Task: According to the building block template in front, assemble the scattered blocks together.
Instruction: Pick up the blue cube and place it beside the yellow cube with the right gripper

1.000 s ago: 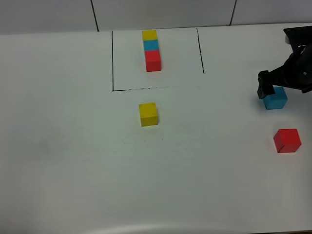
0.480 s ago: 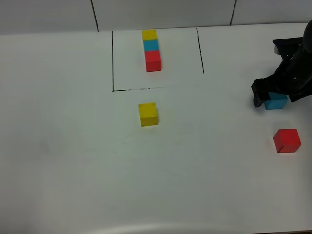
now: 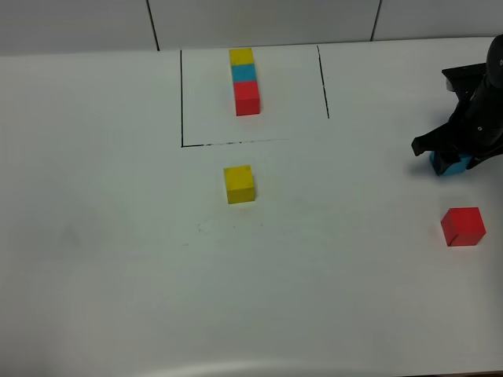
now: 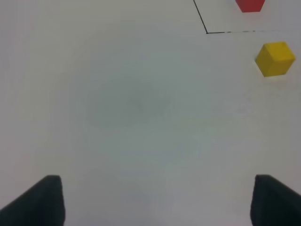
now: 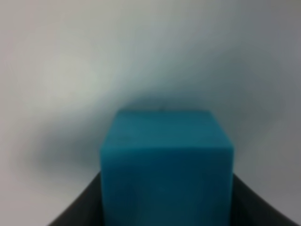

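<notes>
The building block template (image 3: 245,81), a yellow, cyan-blue and red row, lies inside a thin black outline at the back of the table. Of the scattered blocks, the yellow block (image 3: 239,184) (image 4: 275,58) sits just in front of the outline, and the red block (image 3: 462,226) rests at the right edge. My right gripper (image 3: 453,157) (image 5: 167,207) is down over the cyan-blue block (image 3: 451,164) (image 5: 165,160) and shut on it, the block standing on the table. My left gripper (image 4: 153,202) is open over bare table, to the left of the yellow block.
The white table (image 3: 118,236) carries only the blocks and the drawn outline (image 3: 182,102). The template's red cube (image 4: 250,4) shows at the edge of the left wrist view. The right arm's dark body (image 3: 479,110) stands over the table's right side.
My right gripper has come down around the cyan-blue block and closed on its sides. The other blocks have not moved.
</notes>
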Robot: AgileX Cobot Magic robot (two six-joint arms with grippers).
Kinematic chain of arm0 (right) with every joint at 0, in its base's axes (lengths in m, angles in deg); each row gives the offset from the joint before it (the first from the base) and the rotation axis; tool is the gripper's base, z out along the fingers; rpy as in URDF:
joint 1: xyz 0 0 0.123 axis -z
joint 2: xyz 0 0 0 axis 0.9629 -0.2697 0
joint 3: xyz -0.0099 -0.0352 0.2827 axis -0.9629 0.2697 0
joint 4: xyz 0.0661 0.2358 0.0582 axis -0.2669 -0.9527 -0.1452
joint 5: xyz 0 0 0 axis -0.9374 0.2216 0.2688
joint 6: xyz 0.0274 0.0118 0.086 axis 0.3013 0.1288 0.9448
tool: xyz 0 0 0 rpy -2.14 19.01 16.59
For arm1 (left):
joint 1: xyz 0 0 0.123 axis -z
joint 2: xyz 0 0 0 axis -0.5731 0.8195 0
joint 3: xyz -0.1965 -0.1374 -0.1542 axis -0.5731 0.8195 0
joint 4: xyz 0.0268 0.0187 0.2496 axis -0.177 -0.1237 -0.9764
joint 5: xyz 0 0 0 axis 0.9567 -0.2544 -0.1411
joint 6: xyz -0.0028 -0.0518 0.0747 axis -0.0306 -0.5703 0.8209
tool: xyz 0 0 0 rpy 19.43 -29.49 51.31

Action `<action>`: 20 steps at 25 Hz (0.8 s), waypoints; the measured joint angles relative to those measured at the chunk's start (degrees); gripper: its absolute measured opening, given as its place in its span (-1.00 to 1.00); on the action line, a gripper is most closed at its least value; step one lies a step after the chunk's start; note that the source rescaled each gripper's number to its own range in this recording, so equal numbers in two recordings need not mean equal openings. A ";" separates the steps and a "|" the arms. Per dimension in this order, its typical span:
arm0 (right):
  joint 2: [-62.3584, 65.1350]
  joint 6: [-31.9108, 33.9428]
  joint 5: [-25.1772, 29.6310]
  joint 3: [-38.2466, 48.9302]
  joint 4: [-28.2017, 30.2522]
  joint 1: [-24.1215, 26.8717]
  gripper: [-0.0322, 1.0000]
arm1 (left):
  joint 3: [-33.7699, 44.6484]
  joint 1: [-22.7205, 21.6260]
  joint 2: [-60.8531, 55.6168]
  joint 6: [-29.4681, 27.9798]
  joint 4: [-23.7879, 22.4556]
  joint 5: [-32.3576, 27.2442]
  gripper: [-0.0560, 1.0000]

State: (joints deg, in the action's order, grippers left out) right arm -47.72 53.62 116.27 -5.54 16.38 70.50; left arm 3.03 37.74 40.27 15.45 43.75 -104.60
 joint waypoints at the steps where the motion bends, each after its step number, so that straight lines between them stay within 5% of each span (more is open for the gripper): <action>1: 0.20 -0.70 0.17 -0.25 0.09 -0.23 -0.90 | 0.00 0.00 0.00 0.00 0.00 0.00 0.70; 4: 1.36 -6.91 1.22 -0.60 0.16 -2.35 -0.90 | 0.00 0.00 0.00 0.00 0.00 0.00 0.70; 11: 3.38 -37.47 8.22 -0.90 -0.30 -16.25 -0.90 | 0.00 0.00 0.00 0.00 0.00 0.00 0.70; 20: -1.97 -49.05 15.35 -15.44 1.42 -27.46 -0.90 | 0.00 0.00 0.00 0.00 0.00 0.00 0.70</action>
State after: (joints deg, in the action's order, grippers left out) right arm -49.69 4.57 131.62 -20.99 17.81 43.04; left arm 3.03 37.74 40.27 15.45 43.75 -104.60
